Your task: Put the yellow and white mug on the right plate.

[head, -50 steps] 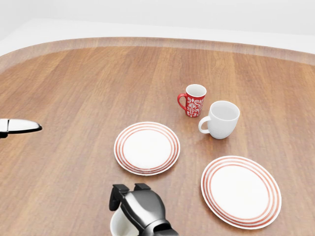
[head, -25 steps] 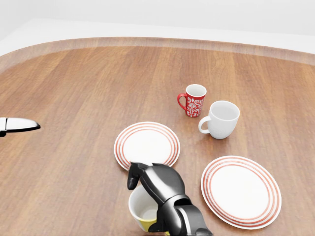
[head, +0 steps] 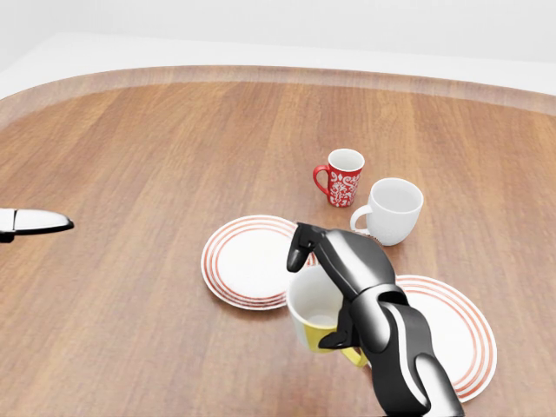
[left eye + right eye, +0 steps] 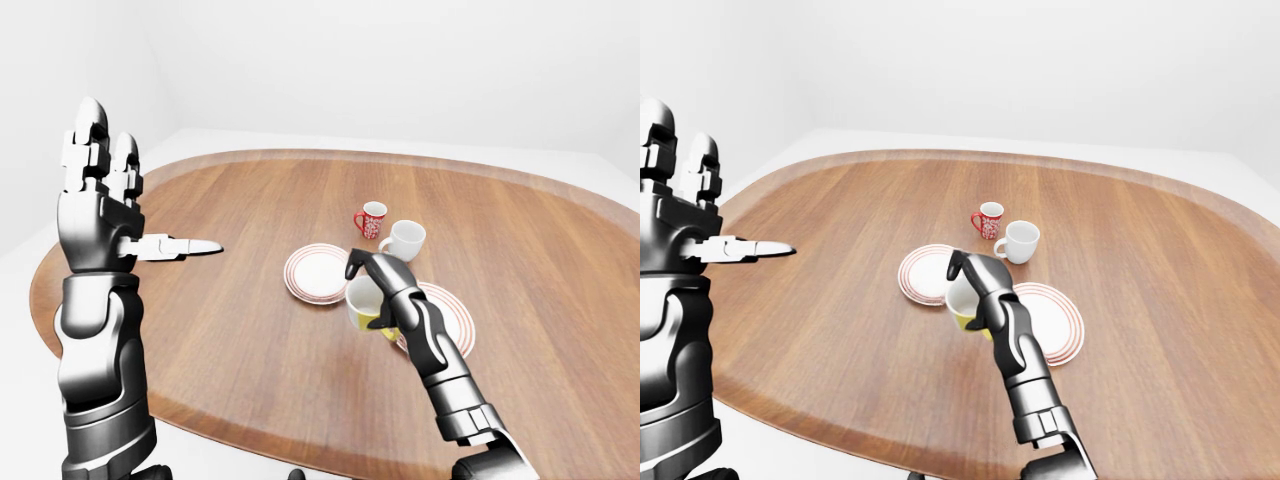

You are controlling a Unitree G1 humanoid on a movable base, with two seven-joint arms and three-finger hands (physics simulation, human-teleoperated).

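Because the right robot hand (image 3: 334, 287) gripped the yellow and white mug (image 3: 317, 314) only at its rim, the mug could slip or tip short of the right plate (image 3: 460, 339) at 3 o'clock of it, while the left robot hand (image 4: 100, 200) stood open.

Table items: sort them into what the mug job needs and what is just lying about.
Needed: yellow and white mug, right hand gripping it, right plate.
Lying about: left plate, red mug, white mug, raised left hand.

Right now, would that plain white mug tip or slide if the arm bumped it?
The white mug looks squat and wide at its base, so it would probably slide on the smooth wooden table rather than tip. It looks rigid, likely ceramic. The red mug stands close, so a push might knock them together.
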